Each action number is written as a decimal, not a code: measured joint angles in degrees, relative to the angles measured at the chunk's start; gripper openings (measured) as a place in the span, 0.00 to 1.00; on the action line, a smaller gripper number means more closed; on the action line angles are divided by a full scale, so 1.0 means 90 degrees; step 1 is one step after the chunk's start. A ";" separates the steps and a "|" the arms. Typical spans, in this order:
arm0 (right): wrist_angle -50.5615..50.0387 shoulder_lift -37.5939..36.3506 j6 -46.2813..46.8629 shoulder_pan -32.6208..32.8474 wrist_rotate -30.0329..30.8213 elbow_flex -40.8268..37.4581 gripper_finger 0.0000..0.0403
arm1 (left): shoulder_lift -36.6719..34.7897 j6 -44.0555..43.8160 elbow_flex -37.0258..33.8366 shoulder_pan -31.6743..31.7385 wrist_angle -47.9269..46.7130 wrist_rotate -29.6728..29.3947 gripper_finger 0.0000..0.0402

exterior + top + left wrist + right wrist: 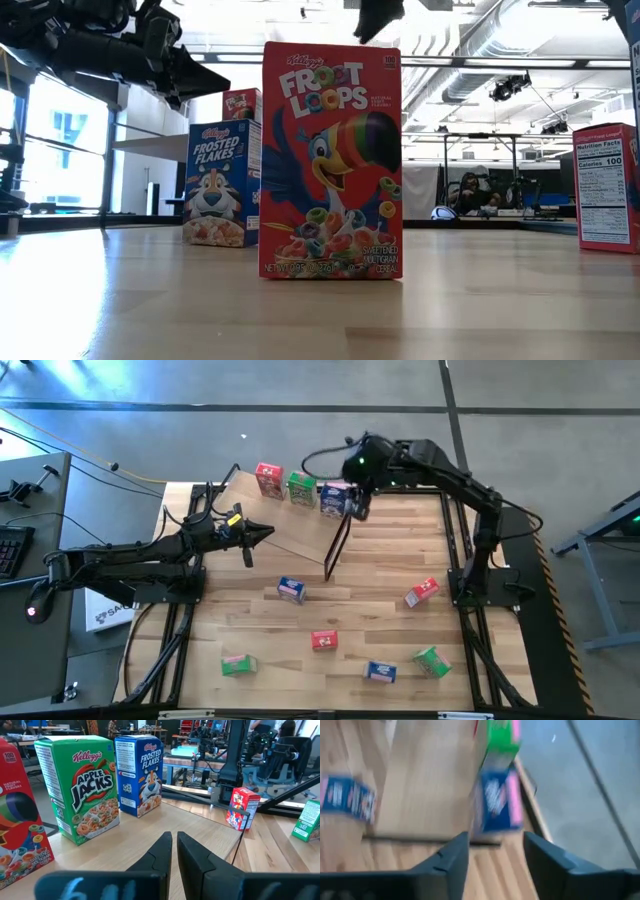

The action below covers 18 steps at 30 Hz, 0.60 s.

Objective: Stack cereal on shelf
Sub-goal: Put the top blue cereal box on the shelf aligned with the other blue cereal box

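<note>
right gripper [357,506] open, seemingly just to the right of blue box [334,498].

Readable print on the cereal boxes

In the low view the red box [331,160] reads "Kellogg's Froot Loops" and "Sweetened Multigrain Cereal"; the blue box [216,184] behind it reads "Frosted Flakes" (Kellogg's above). A red box side [605,187] at the right edge shows "Nutrition Facts" and "Calories 100". In the left wrist view the green box [79,785] reads "Kellogg's Apple Jacks", and the blue Frosted Flakes box [140,774] stands beside it.
</note>
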 joint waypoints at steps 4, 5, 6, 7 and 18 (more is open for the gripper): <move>-0.0167 -0.0227 0.0257 0.0055 0.0027 -0.0900 0.20 | -0.0002 0.0004 0.0000 0.0002 -0.0009 0.0000 0.05; -0.0074 -0.0285 0.0291 0.0057 0.0046 -0.1191 0.15 | 0.0000 0.0005 0.0000 0.0000 -0.0009 0.0000 0.05; 0.0089 -0.0342 0.0294 0.0054 0.0050 -0.1485 0.10 | 0.0000 0.0005 0.0000 0.0000 -0.0009 0.0000 0.05; 0.0287 -0.0401 0.0293 0.0054 0.0049 -0.1787 0.05 | -0.0001 0.0007 0.0000 0.0001 -0.0009 0.0000 0.05; 0.2610 -0.0795 0.0189 -0.0041 -0.0341 -0.4035 0.02 | 0.0000 0.0012 0.0000 0.0000 -0.0017 0.0000 0.05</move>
